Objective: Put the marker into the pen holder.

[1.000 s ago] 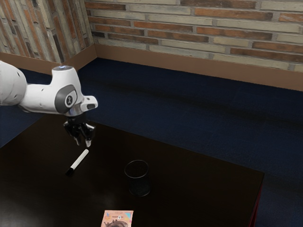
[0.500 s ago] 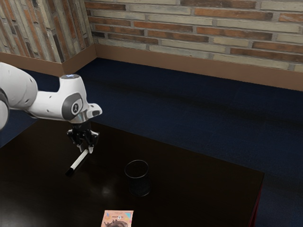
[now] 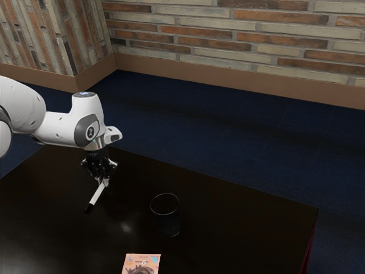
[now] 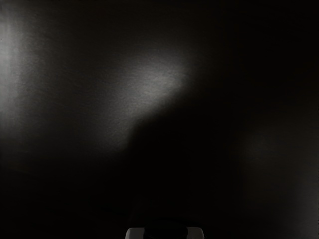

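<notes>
Brick walls (image 3: 228,28) and blue floor (image 3: 228,137) stand behind the dark table (image 3: 245,228) in the exterior view. My gripper (image 3: 104,181) is over the table, its fingers clamped on the marker (image 3: 97,195) near one end of the white barrel. From there the marker slants down toward the exterior view's left, black end lowest. The black pen holder (image 3: 167,221) stands upright on the table, apart from the marker, with a printed card (image 3: 141,264) near it.

From the wrist view, I see the dark tabletop with a soft grey sheen across it, and a pale shape (image 4: 134,233), dark in the middle, too unclear to name.
</notes>
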### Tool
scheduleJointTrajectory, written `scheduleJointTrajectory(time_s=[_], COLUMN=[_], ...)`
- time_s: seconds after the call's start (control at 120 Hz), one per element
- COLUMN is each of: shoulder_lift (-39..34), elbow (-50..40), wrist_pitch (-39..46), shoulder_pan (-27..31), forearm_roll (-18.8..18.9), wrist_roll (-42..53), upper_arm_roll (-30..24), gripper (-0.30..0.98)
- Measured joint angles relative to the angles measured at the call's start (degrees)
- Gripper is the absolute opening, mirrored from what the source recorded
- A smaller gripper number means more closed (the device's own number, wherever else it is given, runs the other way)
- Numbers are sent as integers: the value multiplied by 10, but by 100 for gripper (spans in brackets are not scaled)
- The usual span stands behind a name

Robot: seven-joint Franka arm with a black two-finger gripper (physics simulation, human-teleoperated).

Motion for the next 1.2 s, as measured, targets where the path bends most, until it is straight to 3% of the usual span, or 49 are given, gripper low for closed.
scheduleJointTrajectory(time_s=[0.2, 0.333, 0.492, 0.85, 1.067, 1.2], shoulder_lift=[-67, -175, -229, -227, -199, -193], elbow=[-7, -23, -25, -25, -25, -42], wrist_pitch=[-1, -7, -15, -21, -22, -24], shoulder_pan=[-13, -78, -106, -204, -154, -162], forearm_roll=[6, 9, 11, 13, 15, 16], wrist_roll=[-5, -6, -9, -16, -20, -23], upper_arm_roll=[-2, -5, -54, -95, -94, -96], gripper=[-8, -9, -10, -10, -10, -9])
